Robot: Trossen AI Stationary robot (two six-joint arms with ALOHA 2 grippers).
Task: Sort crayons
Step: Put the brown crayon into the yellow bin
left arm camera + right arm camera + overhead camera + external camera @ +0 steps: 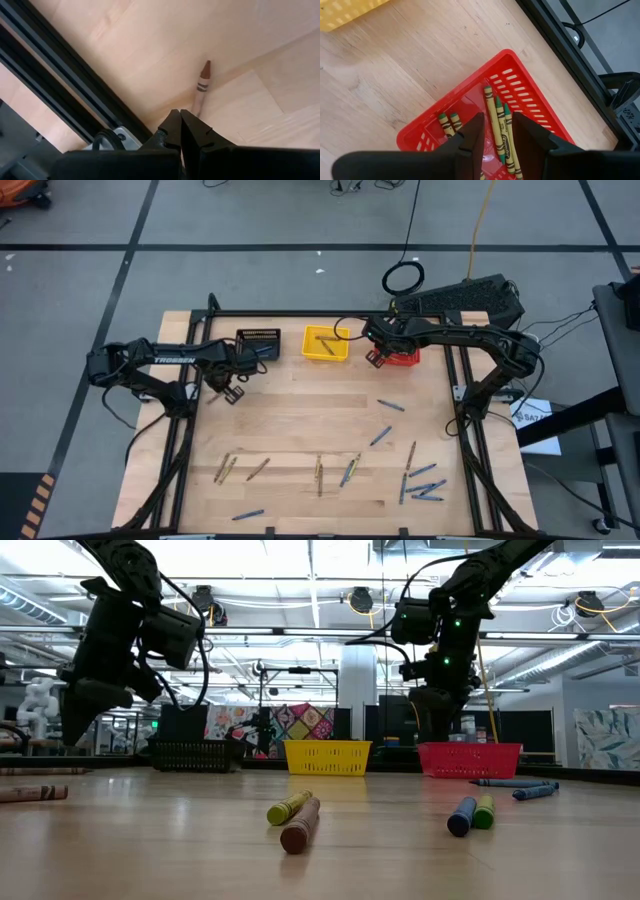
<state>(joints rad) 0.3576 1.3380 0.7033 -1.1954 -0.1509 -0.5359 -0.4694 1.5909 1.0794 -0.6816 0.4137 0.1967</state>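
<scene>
My left gripper (233, 392) (181, 119) hangs shut above the table's left part, near the black basket (258, 342). Just past its fingertips shows a brown crayon (202, 86), its blunt end toward one finger. My right gripper (378, 355) (496, 131) stands open over the red basket (520, 82), which holds several olive crayons (499, 122) lying on its floor; nothing sits between the fingers. Blue, olive and tan crayons (425, 485) lie loose on the table's near half. A yellow basket (325, 345) stands between the other two. My left gripper does not touch the brown crayon's blunt end (197, 109): one fingertip (192, 125) only hangs above that spot. The crayon's pointed tip faces away from the fingers.
A dark frame rail (65, 75) runs along the table's left side close to my left gripper; another one (570, 65) passes beside the red basket. Bare wood lies between the baskets and the loose crayons. Cables and a black case (465, 298) sit beyond the far edge.
</scene>
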